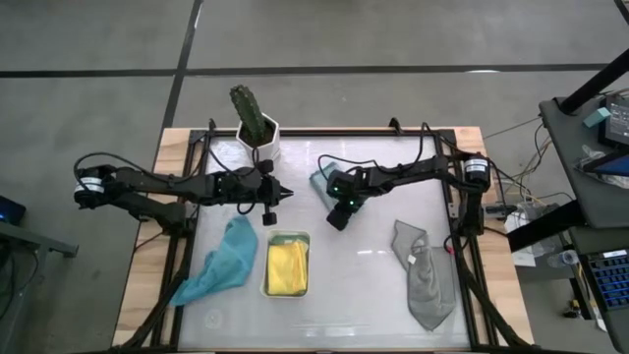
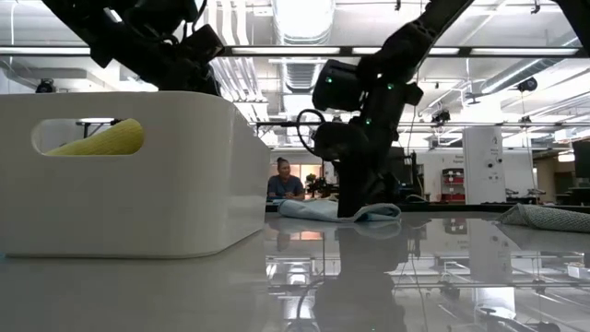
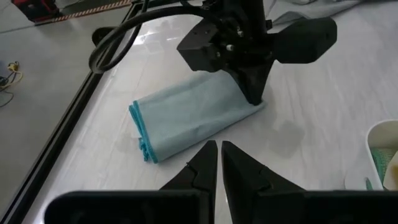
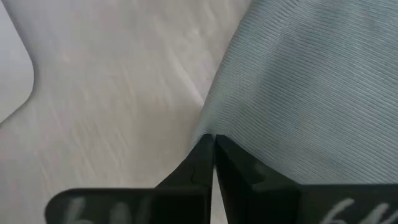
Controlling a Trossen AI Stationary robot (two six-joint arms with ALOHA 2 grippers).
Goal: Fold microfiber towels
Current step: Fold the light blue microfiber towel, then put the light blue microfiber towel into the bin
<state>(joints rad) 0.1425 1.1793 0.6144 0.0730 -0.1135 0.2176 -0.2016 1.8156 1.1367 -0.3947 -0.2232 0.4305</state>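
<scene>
Right gripper (image 4: 213, 146) pinches shut on the folded light blue towel (image 3: 193, 118) corner; its long axis runs toward the table's back edge.

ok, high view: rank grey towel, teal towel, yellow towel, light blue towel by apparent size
1. grey towel and teal towel: look alike, no ranking.
2. yellow towel, folded in the white tray.
3. light blue towel, mostly hidden under the right arm.

Right arm reaches in from the right side toward table centre, wrist pitched down, right gripper (image 1: 338, 218) low at the tabletop with fingers (image 4: 202, 163) pinched together. Left arm stretches in from the left, roughly level, left gripper (image 1: 282, 194) off the surface, fingers (image 3: 205, 167) closed, tips pointing right toward the other gripper.
</scene>
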